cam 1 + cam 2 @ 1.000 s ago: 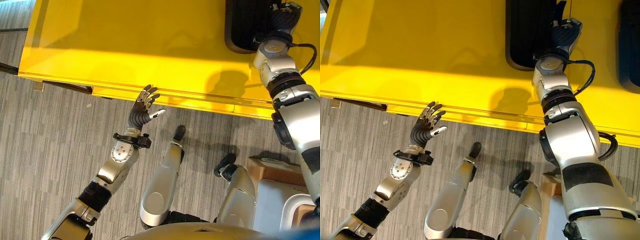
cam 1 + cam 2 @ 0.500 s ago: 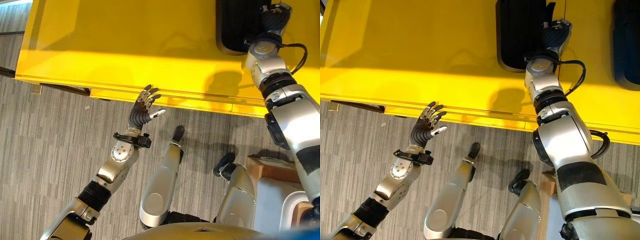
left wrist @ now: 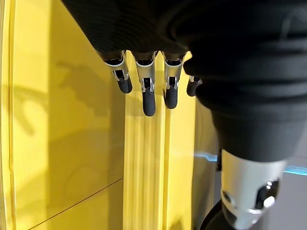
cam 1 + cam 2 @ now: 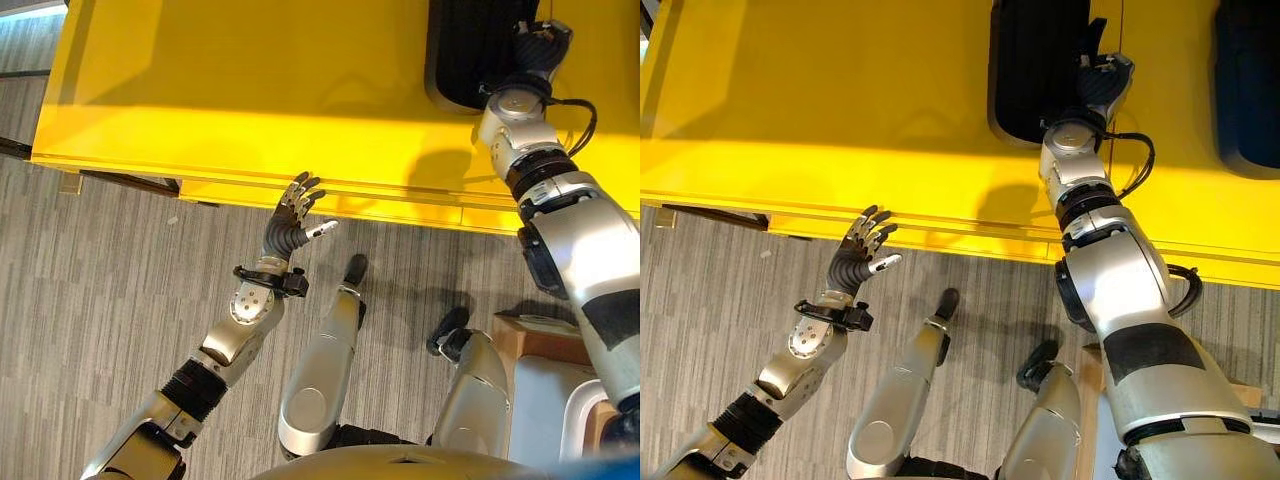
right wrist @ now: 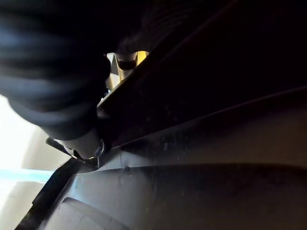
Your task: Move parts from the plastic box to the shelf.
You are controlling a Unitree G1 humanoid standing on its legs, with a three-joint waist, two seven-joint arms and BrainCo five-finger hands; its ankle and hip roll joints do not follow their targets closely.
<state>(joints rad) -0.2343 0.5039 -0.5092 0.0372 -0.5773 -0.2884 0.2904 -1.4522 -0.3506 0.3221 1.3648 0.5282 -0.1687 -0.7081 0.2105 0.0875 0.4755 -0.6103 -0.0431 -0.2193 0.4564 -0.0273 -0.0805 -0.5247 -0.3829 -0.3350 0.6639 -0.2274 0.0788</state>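
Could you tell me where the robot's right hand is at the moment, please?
In the eye views, the right hand is on the robot's right, reaching over the yellow surface to the black tray's right edge.

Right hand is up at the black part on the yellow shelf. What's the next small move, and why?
Probably open the right hand to let go of the black part. The part already lies on the yellow shelf; the grip itself is hidden. The left hand hangs open at the shelf's edge.

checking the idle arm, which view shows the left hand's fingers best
The left eye view: the left hand shows whole, fingers straight and spread, holding nothing, by the yellow surface's edge. The right eye view matches it. The left wrist view shows the silver finger joints, dark fingertips and thumb past the cover.
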